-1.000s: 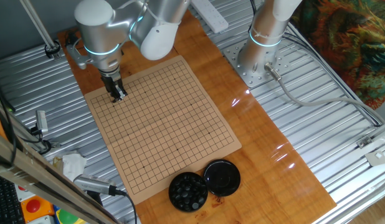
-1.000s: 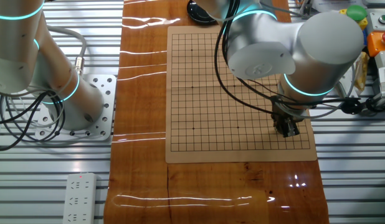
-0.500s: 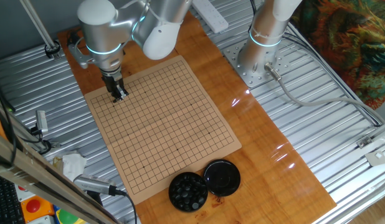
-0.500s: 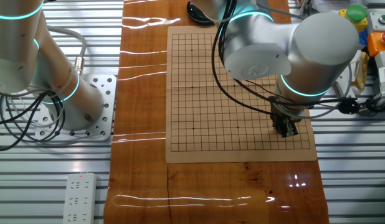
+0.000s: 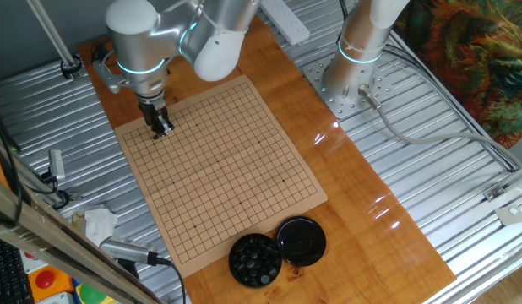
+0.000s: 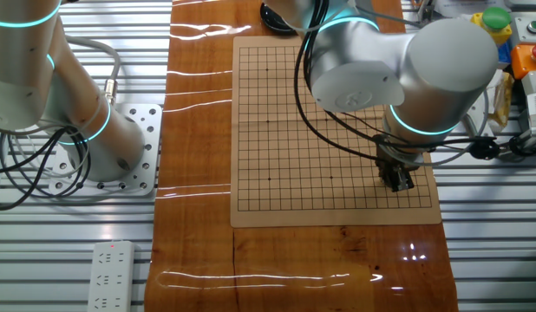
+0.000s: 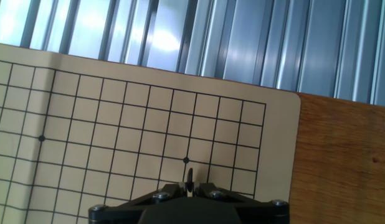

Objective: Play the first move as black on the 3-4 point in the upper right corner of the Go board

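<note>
I have the stone [image 7: 189, 177] pinched edge-on in the claw [image 7: 189, 185], only a thin dark sliver of it showing between the fingertips in the hand view; in both fixed views it is too small to make out. The claw [image 5: 162, 128] hangs low over the board [image 5: 219, 169], near one corner. I judge the stone light, hard and glossy, so it should slip easily: held on its rim like this it could twist or pop out, and once let go from any height it may skate or roll off its crossing. A hold across the widest part of the rim, released right at the surface, looks safest to me. Just ahead of the fingertips sits a star point [image 7: 185, 160], so the target crossing lies one line off it; I cannot tell from here which way. Beyond that, the board edge [image 7: 283, 93] is only a few lines away, with bare tabletop [image 7: 342, 155] off to the side and ribbed metal past the far edge. No other stones lie on the grid, so sideways room is free; the bowl [image 5: 255, 259] and lid [image 5: 301, 240] sit well apart, at the opposite end of the board.
</note>
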